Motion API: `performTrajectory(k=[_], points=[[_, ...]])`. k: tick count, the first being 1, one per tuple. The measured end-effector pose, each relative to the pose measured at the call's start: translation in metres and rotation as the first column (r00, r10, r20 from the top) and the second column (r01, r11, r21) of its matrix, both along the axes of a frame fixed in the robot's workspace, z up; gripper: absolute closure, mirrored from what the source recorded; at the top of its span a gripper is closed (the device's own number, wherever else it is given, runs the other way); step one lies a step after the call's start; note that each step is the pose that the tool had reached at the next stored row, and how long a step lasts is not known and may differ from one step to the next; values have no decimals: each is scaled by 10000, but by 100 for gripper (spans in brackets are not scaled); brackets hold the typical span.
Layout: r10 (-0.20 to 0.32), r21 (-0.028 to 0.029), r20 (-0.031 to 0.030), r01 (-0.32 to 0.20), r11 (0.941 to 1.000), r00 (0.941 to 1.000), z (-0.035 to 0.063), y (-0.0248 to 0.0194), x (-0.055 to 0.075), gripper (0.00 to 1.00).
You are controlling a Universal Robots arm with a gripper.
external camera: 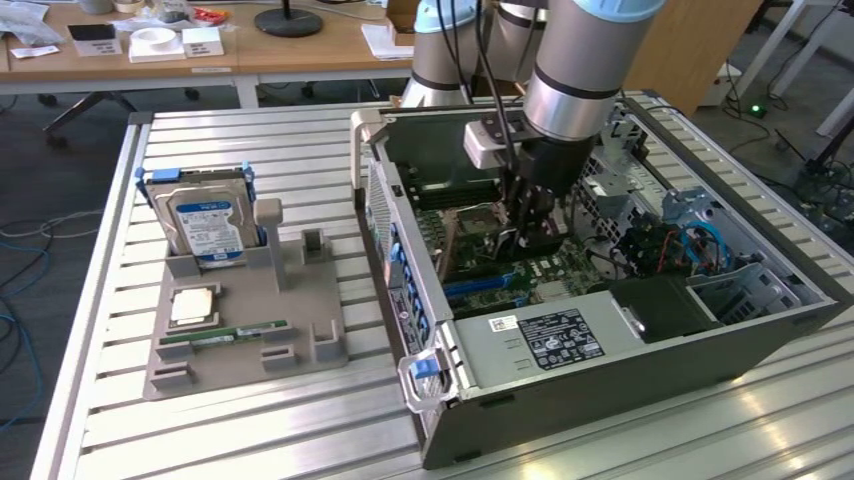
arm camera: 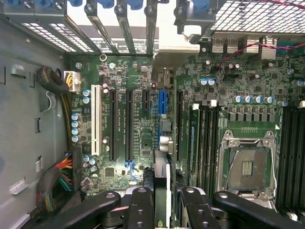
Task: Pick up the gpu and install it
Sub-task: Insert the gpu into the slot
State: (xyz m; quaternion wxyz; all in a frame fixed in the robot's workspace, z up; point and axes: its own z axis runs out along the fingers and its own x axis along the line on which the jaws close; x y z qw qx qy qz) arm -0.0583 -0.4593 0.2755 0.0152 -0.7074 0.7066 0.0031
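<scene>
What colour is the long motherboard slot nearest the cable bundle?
The slot is white, seen best in the wrist view.

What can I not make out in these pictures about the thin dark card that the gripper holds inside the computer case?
- Thin flat gpu card, wrist view: edge-on between the black gripper's fingers, so its faces are hidden.
- Its lower edge against the green motherboard, exterior view: covered by the gripper; contact cannot be told.
- Printed label on the grey metal box, exterior view: print too small.
</scene>
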Motion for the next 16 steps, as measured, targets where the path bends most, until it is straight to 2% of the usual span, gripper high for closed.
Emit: performTrajectory(k=[5, 16], points=[[-2, 0, 0, 2, 10000, 10000, -66, 0, -13, 73], [-1, -1, -1, 1, 10000, 10000, -139, 0, -47, 73]])
